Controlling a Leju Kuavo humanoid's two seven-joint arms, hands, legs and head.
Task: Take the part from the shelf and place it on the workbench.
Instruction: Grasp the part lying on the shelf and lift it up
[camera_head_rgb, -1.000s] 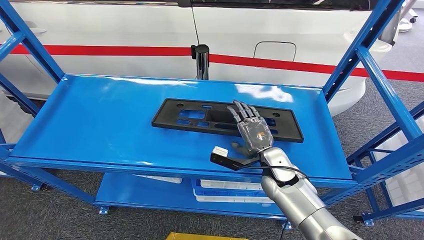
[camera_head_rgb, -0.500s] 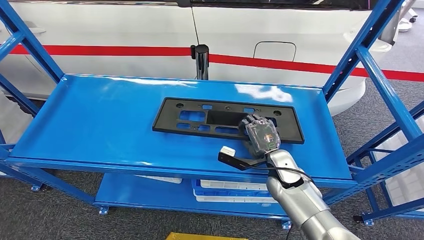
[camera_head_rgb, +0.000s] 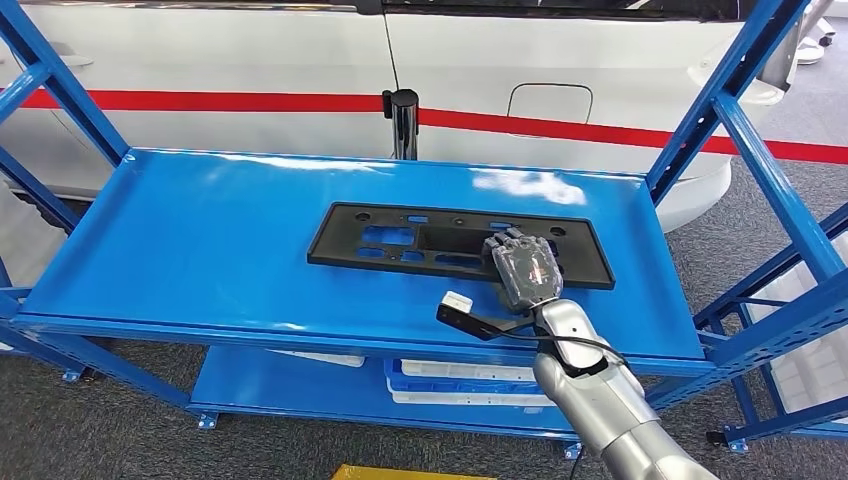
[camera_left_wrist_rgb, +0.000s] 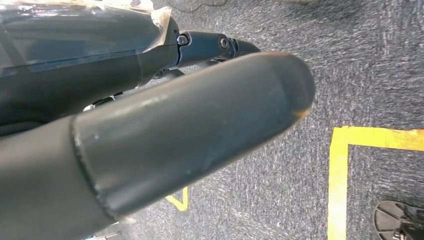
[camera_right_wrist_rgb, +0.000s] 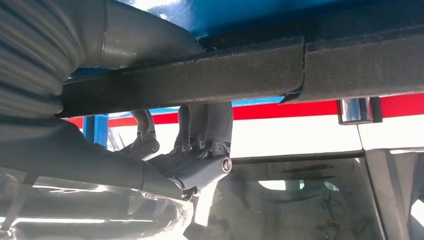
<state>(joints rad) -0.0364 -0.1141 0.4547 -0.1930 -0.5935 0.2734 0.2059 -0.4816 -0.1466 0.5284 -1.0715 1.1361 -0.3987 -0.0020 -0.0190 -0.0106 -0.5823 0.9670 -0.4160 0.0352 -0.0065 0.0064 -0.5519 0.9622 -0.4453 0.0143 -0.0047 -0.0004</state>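
Observation:
The part is a long flat black plastic plate with several cut-outs, lying on the blue shelf top right of its middle. My right hand grips the plate's near edge toward its right end, fingers curled over the top. In the right wrist view the plate's edge runs between the thumb and the dark fingers of that hand. My left hand hangs over grey carpet with its thumb and fingers stretched out and nothing in it.
Blue slanted uprights frame the shelf on both sides. A white car, a red barrier belt and a black post stand right behind it. White and blue trays sit on the lower shelf. Yellow tape marks the floor.
My right hand went from flat and spread above the plate to fingers curled over its near edge. The plate has slid slightly to the right.

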